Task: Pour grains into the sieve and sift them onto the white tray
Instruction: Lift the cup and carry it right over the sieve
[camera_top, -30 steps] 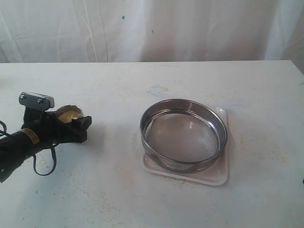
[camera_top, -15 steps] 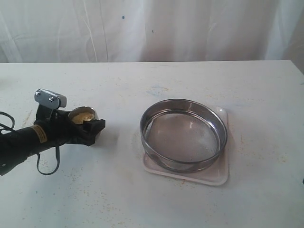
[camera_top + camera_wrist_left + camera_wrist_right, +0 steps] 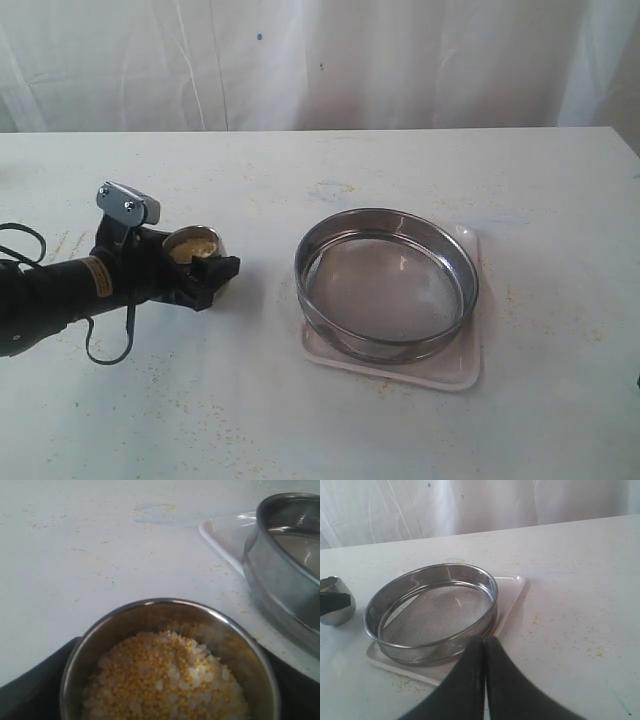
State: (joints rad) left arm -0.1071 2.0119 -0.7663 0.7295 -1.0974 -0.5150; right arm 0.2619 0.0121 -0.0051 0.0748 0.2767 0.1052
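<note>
- Clamped wide in the left gripper (image 3: 203, 266): a steel cup (image 3: 192, 243), upright, full of grains (image 3: 165, 680).
- Pressed shut and empty: the right gripper (image 3: 484, 645), near the sieve (image 3: 386, 283).
- Found bare of grains: the sieve, seated on the white tray (image 3: 440, 375), well apart from the cup.
- Judged outstanding: carrying across, pouring, sifting.

The left end effector (image 3: 203, 257), gripping the steel cup (image 3: 193, 243) of grains (image 3: 192, 247), has travelled rightward across the desk (image 3: 250, 400). It is now nearer the sieve (image 3: 386, 283), though not yet touching it.
</note>
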